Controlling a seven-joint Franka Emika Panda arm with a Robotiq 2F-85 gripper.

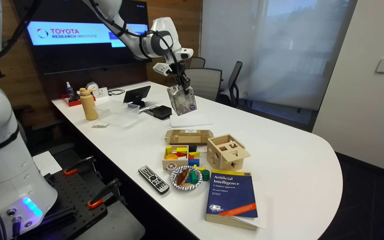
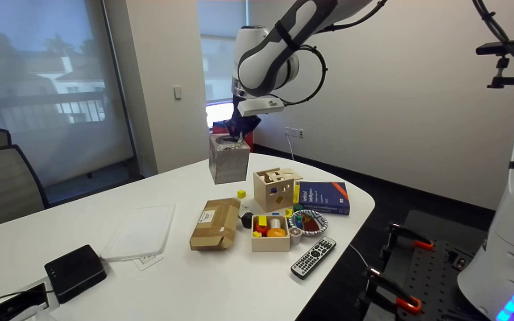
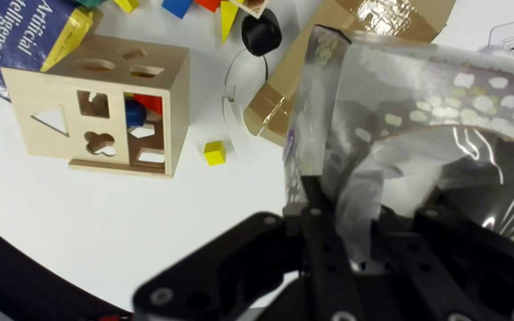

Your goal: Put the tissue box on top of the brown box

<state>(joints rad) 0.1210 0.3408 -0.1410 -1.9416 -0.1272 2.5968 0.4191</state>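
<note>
The tissue box is a pale grey cube with a spotted pattern and a plastic-lined opening in its top. It hangs in the air above the table, slightly tilted, and shows also in an exterior view and the wrist view. My gripper is shut on its upper side wall at the opening; one finger is partly hidden in the wrist view. The brown box lies flat on the table, below and apart from the tissue box; it shows also in an exterior view.
A wooden shape-sorter crate stands beside the brown box. A small wooden tray of blocks, a patterned bowl, a remote and a blue book lie nearby. A white lid lies on the brown box's other side.
</note>
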